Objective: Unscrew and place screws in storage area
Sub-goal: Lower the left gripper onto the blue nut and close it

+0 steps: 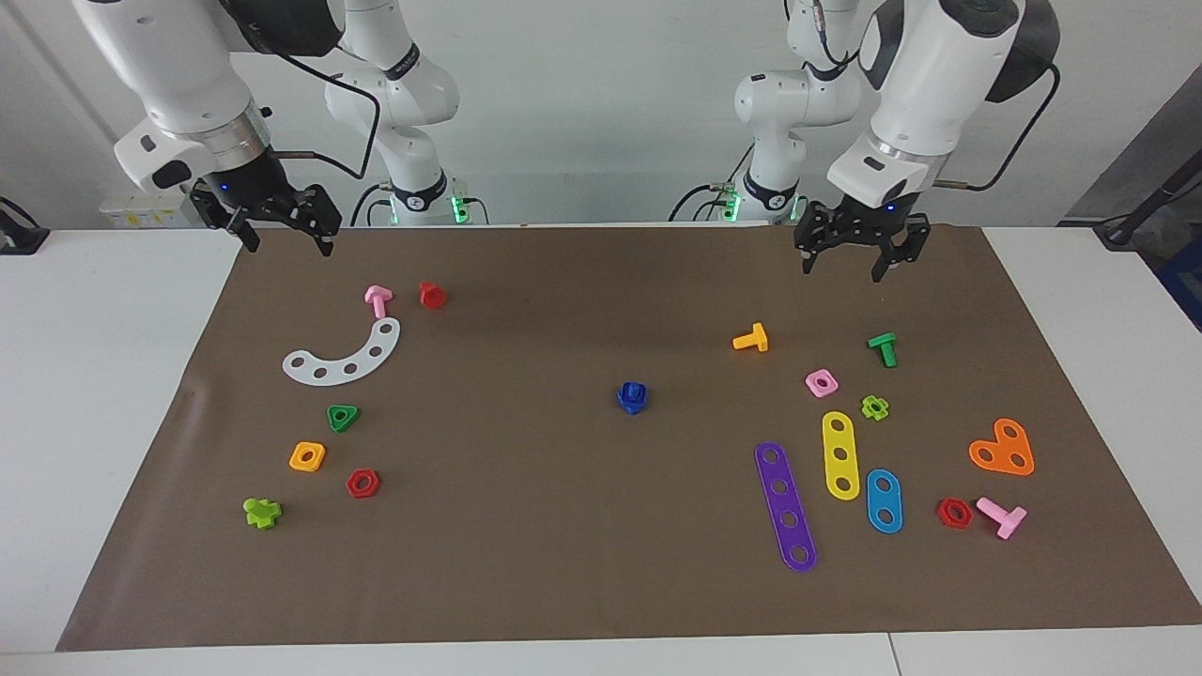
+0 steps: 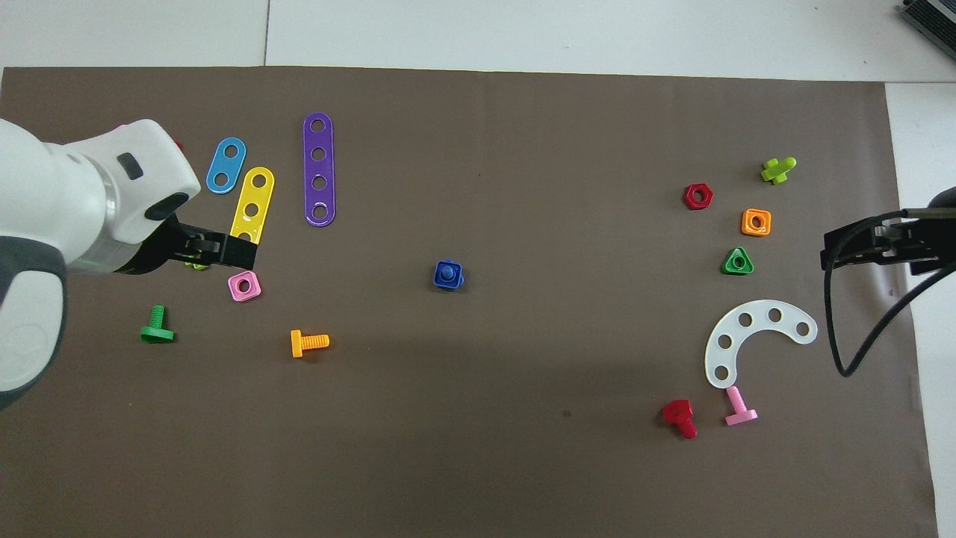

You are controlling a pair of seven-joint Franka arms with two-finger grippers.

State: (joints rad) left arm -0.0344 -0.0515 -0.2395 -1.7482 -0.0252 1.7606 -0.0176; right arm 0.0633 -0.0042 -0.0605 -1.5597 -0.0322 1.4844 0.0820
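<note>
The dark-blue bolt, screwed into its dark-blue square nut (image 1: 632, 397), stands alone in the middle of the brown mat (image 1: 563, 563); it also shows in the overhead view (image 2: 447, 274). My left gripper (image 1: 842, 270) is open and empty, up in the air over the mat toward the left arm's end. In the overhead view the left gripper (image 2: 224, 255) covers the lime nut next to the pink square nut (image 2: 245, 285). My right gripper (image 1: 289, 246) is open and empty, waiting over the mat's edge at the right arm's end; it also shows in the overhead view (image 2: 859, 250).
Toward the left arm's end lie an orange bolt (image 1: 751, 339), a green bolt (image 1: 883, 348) and purple (image 1: 785, 505), yellow and blue strips. Toward the right arm's end lie a white curved strip (image 1: 343, 355), a green triangular piece (image 1: 343, 417) and several nuts and bolts.
</note>
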